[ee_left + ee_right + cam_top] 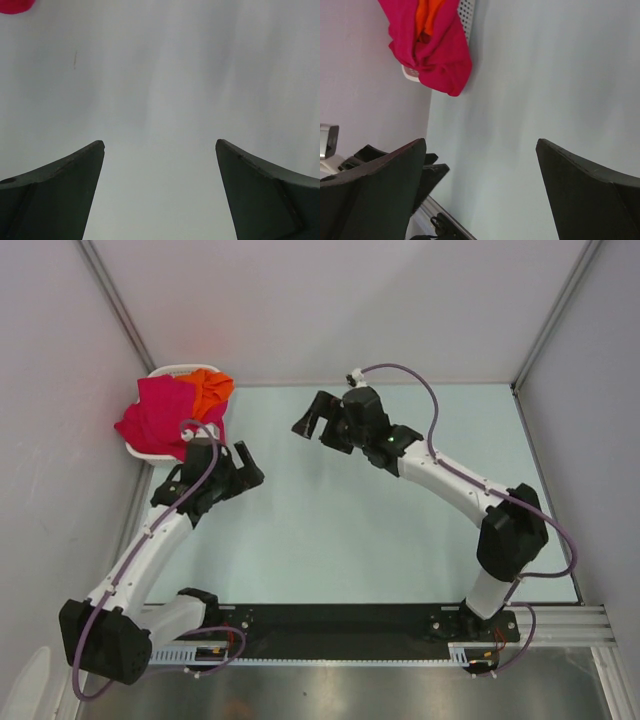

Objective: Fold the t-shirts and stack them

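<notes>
Spanning grey-walled booth (330, 300), pale green table (400, 540), t-shirts (160, 415) in corner basket (168, 370)

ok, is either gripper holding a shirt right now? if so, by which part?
Nothing held: the left gripper and the right gripper are open and empty; the t-shirts sit heaped in the white basket.

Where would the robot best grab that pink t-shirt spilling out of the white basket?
Grip the lobe of the pink t-shirt that droops over the basket's near rim. It hangs free of the pile, so it can be pinched from the open table side. The left end effector probably suits best, as it is open and nearest. The orange t-shirt lies bunched farther back.
</notes>
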Available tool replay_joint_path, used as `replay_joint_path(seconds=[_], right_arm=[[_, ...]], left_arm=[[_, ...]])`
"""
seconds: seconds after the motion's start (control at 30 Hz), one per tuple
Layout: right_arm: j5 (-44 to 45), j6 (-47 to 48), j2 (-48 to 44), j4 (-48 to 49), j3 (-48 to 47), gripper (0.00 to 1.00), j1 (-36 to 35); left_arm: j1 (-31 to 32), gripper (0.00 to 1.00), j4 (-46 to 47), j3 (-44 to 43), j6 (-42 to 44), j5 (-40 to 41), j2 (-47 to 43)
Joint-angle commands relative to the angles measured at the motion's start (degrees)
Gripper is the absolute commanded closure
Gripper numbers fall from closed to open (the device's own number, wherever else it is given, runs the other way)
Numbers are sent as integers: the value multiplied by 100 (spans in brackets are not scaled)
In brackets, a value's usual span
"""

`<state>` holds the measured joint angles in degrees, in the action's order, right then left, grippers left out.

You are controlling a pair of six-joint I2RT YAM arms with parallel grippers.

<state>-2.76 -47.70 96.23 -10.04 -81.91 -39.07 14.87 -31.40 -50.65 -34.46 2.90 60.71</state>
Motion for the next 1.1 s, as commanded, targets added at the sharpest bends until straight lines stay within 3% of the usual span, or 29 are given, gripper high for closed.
replay_joint_path(seconds=[0.0, 0.2, 0.4, 0.67, 0.77, 0.87, 1.0, 1.07], right_arm=[[574, 252, 248, -622, -774, 0, -101], [663, 603, -672, -727, 376, 0, 162], [743, 359, -2114, -947, 2114, 0, 558], [1242, 340, -3364, -1517, 2680, 0, 743], [1113, 358, -3444, -1624, 2715, 0, 734], [342, 341, -3199, -1081, 2698, 0, 699], [-338, 402, -2315, 945, 2304, 1, 339], [-513, 385, -1820, 1320, 1534, 0, 277]], left_arm=[[-447, 0, -209, -401, 255, 213, 11], [-1416, 0, -200, -858, 422, -202, 424], [-1470, 0, -174, -1465, 598, 360, 775], [-1470, 0, 344, -1316, 563, -96, 890], [-1470, 1, 292, -1316, 572, -96, 890], [-1470, 0, 327, -1210, 510, -228, 847], [-1829, 0, 389, -1201, 502, -78, 951], [-1961, 0, 266, -1482, 431, -210, 1083]])
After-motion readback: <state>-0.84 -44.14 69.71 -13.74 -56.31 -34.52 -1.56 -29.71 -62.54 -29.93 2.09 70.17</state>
